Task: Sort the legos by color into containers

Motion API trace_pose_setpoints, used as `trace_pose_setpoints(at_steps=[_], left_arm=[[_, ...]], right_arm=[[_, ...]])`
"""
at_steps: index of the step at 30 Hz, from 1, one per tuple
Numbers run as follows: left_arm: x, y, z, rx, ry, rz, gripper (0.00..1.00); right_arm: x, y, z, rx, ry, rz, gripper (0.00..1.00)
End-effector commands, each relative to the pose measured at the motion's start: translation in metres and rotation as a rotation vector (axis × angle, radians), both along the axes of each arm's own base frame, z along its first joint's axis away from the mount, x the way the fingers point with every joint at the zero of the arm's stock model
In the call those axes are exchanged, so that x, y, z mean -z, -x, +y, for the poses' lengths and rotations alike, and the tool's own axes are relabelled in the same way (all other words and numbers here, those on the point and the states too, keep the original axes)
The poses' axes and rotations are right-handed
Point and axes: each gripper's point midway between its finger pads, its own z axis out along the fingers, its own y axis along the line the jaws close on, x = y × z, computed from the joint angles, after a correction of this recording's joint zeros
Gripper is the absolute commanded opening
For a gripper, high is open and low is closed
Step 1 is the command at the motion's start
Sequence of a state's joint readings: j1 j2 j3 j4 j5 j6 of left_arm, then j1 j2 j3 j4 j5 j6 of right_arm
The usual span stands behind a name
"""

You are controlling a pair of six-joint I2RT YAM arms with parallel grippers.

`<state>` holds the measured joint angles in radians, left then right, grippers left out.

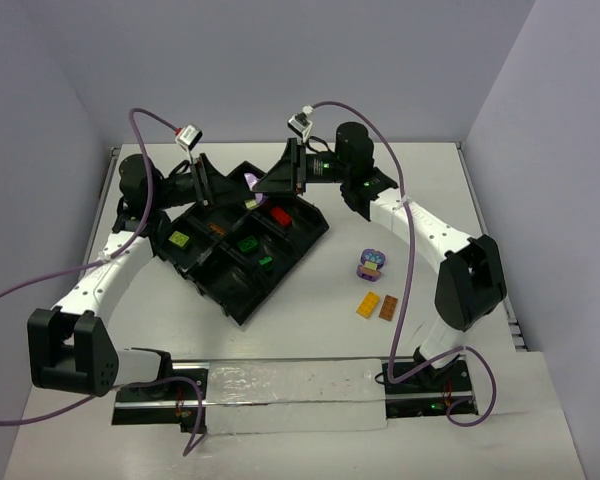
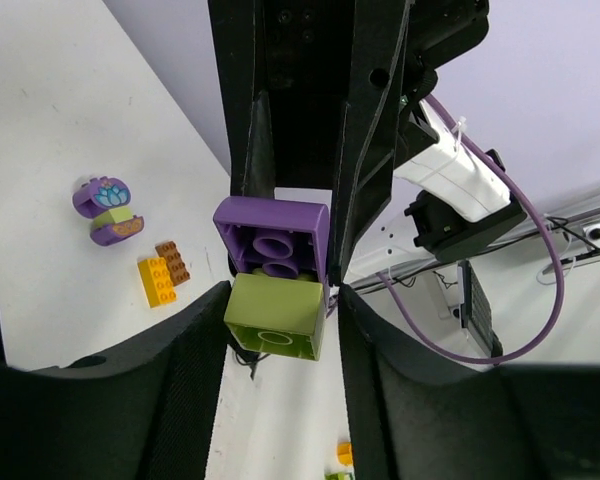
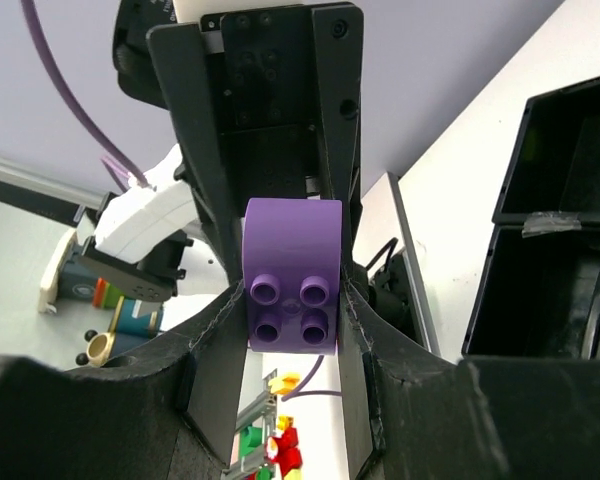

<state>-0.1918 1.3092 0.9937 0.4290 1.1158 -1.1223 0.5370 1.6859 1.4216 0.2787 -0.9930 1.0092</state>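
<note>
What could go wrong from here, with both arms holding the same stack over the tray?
The left jaws pinch the lime brick and the right jaws the purple brick, stuck together above the far corner of the tray. Pulled apart, one may pop free into a wrong compartment or off it. The jaws meet head-on, so a skewed pull could knock the arms together.
</note>
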Motion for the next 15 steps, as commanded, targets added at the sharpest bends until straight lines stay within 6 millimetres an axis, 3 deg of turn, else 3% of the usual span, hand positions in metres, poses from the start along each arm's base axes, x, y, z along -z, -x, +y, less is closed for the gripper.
trace_pose_setpoints(at_steps=[1, 3, 6, 15], left_arm=[[-0.022, 0.007, -0.001, 0.032, 0.036, -0.105, 0.48], [-0.021, 0.006, 0.000, 0.029, 0.037, -0.104, 0.42], [-0.021, 0.004, 0.000, 0.027, 0.038, -0.098, 0.04], [-0.015, 0.003, 0.006, 0.024, 0.037, -0.072, 0.00]], right_arm=[[-0.013, 0.000, 0.001, -0.013, -0.038, -0.045, 0.00], [-0.010, -0.003, -0.003, -0.002, -0.046, -0.027, 0.00], [-0.006, -0.007, -0.006, 0.007, -0.063, -0.004, 0.00], [0.003, -0.027, -0.021, 0.054, -0.127, 0.073, 0.00]])
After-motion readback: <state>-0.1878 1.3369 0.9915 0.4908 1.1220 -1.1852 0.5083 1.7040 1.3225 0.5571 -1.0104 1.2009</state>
